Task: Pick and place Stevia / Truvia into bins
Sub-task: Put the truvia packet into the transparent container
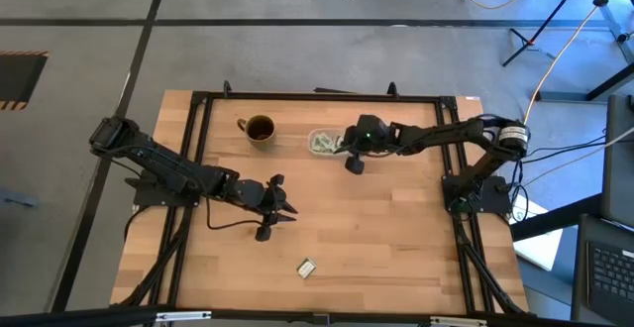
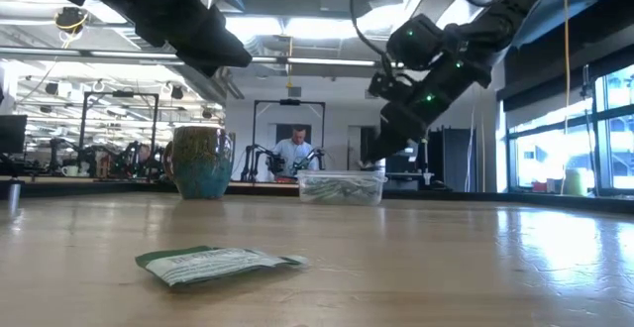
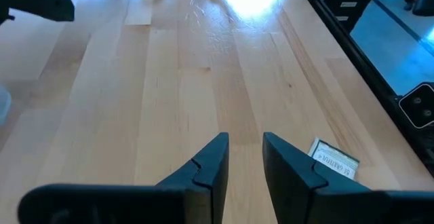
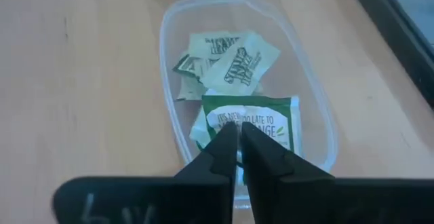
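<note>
Nearest my low camera, one loose sachet (image 2: 220,263) lies flat on the tabletop (image 2: 475,268), long axis across the view. From above, my left claw (image 1: 278,209), released and empty, is nearer it; the sachet lies toward the front edge. Over the bin (image 4: 178,115), my right claw (image 4: 239,157) looks nearly clenched above dropped sachets, holding nothing I can see.

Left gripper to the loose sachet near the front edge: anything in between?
Nothing. High view shows bare wood between the left gripper and the sachet; left wrist view agrees, its open fingers short of it.

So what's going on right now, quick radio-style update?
Right gripper nearly shut above bin, sachets inside. Left gripper open, empty, near the loose sachet. Nothing in the way.
</note>
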